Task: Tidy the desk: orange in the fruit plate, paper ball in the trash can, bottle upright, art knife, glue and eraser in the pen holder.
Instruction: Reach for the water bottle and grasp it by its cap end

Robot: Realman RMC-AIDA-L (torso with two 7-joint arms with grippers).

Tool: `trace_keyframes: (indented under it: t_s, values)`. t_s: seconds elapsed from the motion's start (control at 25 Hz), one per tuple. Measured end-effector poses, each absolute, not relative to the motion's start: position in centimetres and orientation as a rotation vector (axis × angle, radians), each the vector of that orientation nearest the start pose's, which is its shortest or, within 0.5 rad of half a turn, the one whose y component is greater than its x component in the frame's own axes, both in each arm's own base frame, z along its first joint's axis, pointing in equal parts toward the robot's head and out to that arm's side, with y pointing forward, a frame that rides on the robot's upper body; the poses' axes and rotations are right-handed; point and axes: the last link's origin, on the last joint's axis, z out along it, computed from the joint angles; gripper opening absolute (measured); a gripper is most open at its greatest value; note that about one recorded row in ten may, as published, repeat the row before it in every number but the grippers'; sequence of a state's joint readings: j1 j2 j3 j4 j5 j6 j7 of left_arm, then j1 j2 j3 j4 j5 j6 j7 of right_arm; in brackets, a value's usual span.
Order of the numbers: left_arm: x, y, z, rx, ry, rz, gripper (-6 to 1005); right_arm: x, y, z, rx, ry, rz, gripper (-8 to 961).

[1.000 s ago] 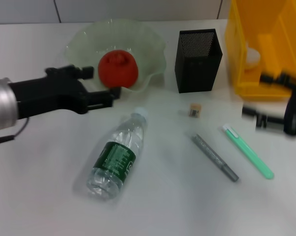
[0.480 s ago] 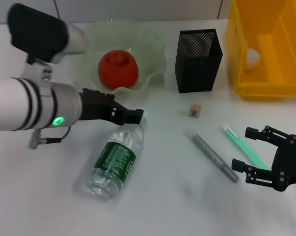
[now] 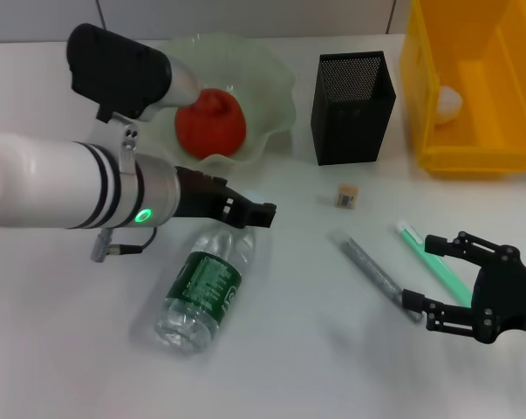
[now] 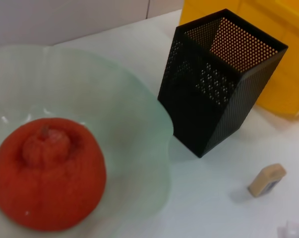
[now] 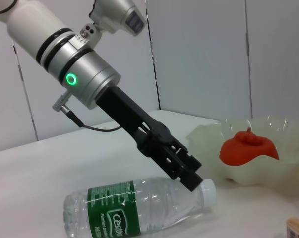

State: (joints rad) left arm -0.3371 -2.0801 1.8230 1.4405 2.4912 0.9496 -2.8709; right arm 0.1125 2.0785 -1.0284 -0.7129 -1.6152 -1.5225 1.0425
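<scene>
Right over the cap end of the lying bottle (image 3: 203,288) sits my left gripper (image 3: 261,212), and its fingers are open; the bottle's long body runs back toward me.

You get one overhead view and two close wrist views.
Your head camera looks down on the desk; both wrist cameras sit low and share the orange (image 4: 46,179) in the fruit plate (image 4: 139,114).

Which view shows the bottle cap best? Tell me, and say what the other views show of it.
The right wrist view: the bottle lies on its side there, its white cap plain just beyond the left gripper. In the head view that gripper covers the cap. The left wrist view shows at most a sliver at the frame's edge.
</scene>
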Motion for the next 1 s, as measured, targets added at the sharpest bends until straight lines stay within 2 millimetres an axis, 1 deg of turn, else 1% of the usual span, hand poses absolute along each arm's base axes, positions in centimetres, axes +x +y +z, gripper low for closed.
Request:
trace_keyframes:
  t_s: [0.12, 0.2, 0.48, 0.72, 1.0]
  values:
    - [-17.0, 33.0, -7.2, -2.449, -0.982, 0.019, 822, 32.1, 23.1, -1.4, -2.590, 0.501, 0.737, 841]
    - [-17.1, 33.5, -8.1, -2.467, -0.985, 0.044, 821, 32.1, 23.1, -1.4, -2.590, 0.502, 0.737, 841]
    - [-17.1, 33.6, -9.0, -2.483, -0.970, 0.063, 819, 32.1, 23.0, -1.4, -2.590, 0.508, 0.738, 841]
    - [-17.6, 34.0, -9.5, -2.484, -0.971, 0.101, 818, 32.2, 23.0, -1.4, -2.601, 0.535, 0.731, 841]
    - [-17.5, 34.1, -9.7, -2.487, -0.945, 0.111, 688, 32.2, 23.0, -1.4, -2.611, 0.546, 0.724, 841]
